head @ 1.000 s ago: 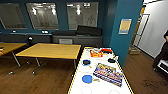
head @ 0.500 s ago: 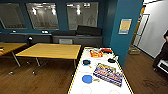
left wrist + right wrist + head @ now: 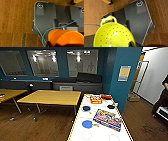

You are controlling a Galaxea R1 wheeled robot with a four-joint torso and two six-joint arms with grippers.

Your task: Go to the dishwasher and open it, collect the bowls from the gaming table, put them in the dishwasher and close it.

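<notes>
On the gaming table (image 3: 77, 129), a blue paddle (image 3: 87, 124) is sitting near the left edge beside the game box (image 3: 108, 119), and a black paddle (image 3: 86, 108) is lying farther along that edge. An orange bowl (image 3: 65, 37) is showing large at the left wrist and a yellow perforated bowl (image 3: 114, 35) at the right, probably carried, though I cannot tell either gripper's grip. Collecting seems underway; loading and closing are remaining.

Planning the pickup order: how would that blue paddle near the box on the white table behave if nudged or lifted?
The blue paddle looks flat, so it would probably slide rather than tip. The gaming table top looks smooth, so a push may skate it toward the board-game box. It is likely light for its size.
</notes>
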